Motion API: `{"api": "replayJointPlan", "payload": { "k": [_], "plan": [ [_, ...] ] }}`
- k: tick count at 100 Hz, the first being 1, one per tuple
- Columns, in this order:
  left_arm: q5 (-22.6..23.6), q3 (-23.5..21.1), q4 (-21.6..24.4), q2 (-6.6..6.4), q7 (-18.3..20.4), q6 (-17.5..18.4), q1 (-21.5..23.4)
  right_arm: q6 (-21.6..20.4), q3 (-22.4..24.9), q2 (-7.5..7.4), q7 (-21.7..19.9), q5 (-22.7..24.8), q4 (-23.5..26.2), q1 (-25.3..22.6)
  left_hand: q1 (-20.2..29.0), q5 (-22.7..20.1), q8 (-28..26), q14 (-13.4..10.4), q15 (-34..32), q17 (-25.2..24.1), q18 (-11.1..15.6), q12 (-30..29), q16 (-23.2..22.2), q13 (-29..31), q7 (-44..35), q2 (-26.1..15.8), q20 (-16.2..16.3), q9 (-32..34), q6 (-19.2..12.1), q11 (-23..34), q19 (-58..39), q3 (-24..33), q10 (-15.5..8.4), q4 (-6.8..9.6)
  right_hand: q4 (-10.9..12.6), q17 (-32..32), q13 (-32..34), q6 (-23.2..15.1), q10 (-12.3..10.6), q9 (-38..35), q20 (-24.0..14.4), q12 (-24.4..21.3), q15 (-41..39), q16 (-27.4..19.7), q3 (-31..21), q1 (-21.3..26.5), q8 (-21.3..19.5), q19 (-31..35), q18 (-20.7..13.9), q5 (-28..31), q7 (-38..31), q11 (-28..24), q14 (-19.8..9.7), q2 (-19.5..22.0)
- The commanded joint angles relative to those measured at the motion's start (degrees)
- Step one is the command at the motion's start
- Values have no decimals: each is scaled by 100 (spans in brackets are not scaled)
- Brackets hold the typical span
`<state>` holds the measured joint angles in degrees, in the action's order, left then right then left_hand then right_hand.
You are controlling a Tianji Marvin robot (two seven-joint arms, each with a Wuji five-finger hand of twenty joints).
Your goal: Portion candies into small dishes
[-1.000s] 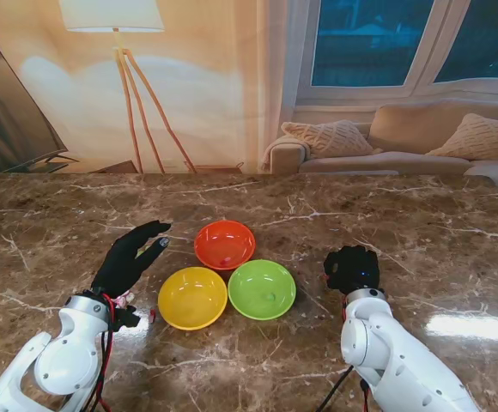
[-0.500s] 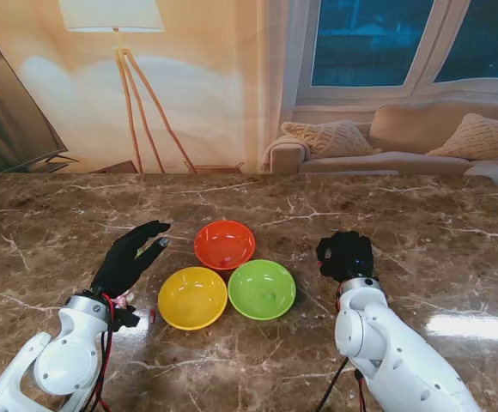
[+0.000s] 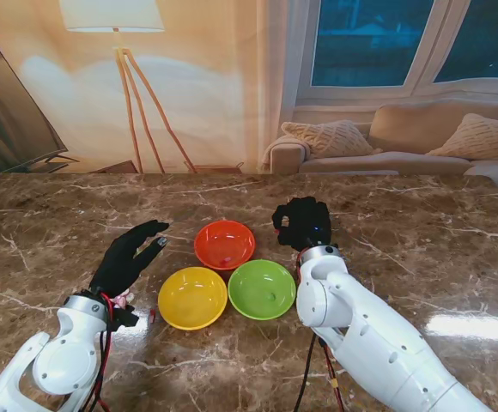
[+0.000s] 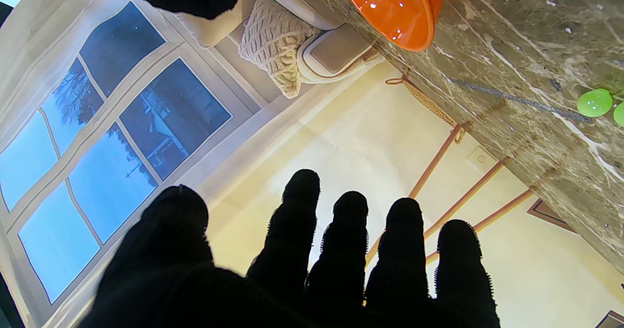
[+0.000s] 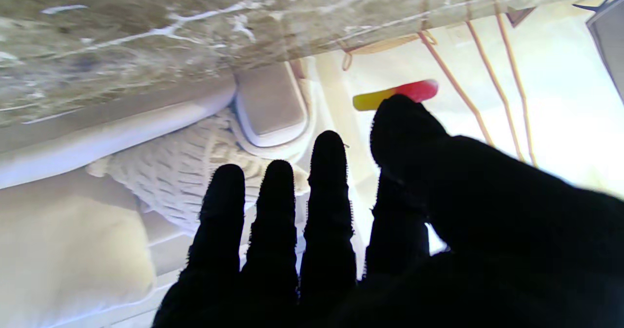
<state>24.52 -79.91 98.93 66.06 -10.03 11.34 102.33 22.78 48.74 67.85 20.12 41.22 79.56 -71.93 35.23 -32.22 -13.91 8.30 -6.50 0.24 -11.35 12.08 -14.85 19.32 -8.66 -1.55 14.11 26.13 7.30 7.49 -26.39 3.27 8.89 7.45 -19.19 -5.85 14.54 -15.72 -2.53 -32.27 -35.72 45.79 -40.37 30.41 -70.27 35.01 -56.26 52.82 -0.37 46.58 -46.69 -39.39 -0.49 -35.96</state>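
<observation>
The candy, a small red-and-yellow oblong gummy piece (image 5: 396,94), is sitting pinched at the thumb tip of the black-gloved right hand (image 3: 301,223), with the other four fingers (image 5: 327,172) stretching out beside it rather than curling around; the pinching partner finger is hidden behind the thumb, so how firmly it is gripping cannot be made out. That hand is hovering just beyond the glossy orange plastic dish (image 3: 224,244), off to its thumb side, while the shiny green plastic dish (image 3: 262,289) and the bright yellow plastic dish (image 3: 193,297) are lying nearer the wrist. A piece like this is probably weighing next to nothing and giving slightly under pressure, so it is asking for a light two-finger pinch across its narrow middle; squeezing harder is likely to be squashing it or making it cling to the glove fabric on release, and the smooth dishes are looking light enough to slide on the polished brown marble tabletop (image 3: 421,223) if bumped. The black-gloved left hand (image 3: 129,255) is resting released, fingers spread and straight, grasping nothing, with the orange dish lying out past its fingertips. Two round pale-green candies (image 4: 594,102) are lying on the tabletop near that hand's little-finger side; being round and smooth-looking, they are likely to be rolling away from a careless touch.
</observation>
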Motion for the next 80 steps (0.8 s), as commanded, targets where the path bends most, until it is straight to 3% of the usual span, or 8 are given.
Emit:
{"api": "replayJointPlan", "payload": {
  "k": [1,40,80],
  "plan": [
    [-5,-2,17,-1,-9,-39,37,70,-90,196,-69,-84,21,137,16,-5,-97,-99,120,-95,-48,13,86,-118,14,-30,-59,7,-103,-74,143,-142,67,28,16,21,-32,-151,-48,-61,-71,77,-38,43,-27,122,-54,103,-101,396,-589,0,-382,240],
    [-21,-50,48,-1,6,-73,56,114,-903,605,27,-790,-616,815,22,-6,-96,-103,118,-92,-26,13,86,-115,17,-32,-56,13,-98,-73,137,-139,65,28,16,20,-31,-152,-60,-62,-73,67,-36,47,-31,118,-37,101,-101,385,-608,27,-382,233],
    [-26,-72,61,-5,28,-64,70,76,-1320,851,-73,-1268,-1192,1081,17,-6,-94,-95,117,-94,-36,14,86,-111,19,-39,-54,20,-98,-72,134,-142,72,27,51,38,-30,-133,-26,-31,-58,49,-30,48,37,160,41,61,-75,375,-577,68,-376,183]
  ]
}}
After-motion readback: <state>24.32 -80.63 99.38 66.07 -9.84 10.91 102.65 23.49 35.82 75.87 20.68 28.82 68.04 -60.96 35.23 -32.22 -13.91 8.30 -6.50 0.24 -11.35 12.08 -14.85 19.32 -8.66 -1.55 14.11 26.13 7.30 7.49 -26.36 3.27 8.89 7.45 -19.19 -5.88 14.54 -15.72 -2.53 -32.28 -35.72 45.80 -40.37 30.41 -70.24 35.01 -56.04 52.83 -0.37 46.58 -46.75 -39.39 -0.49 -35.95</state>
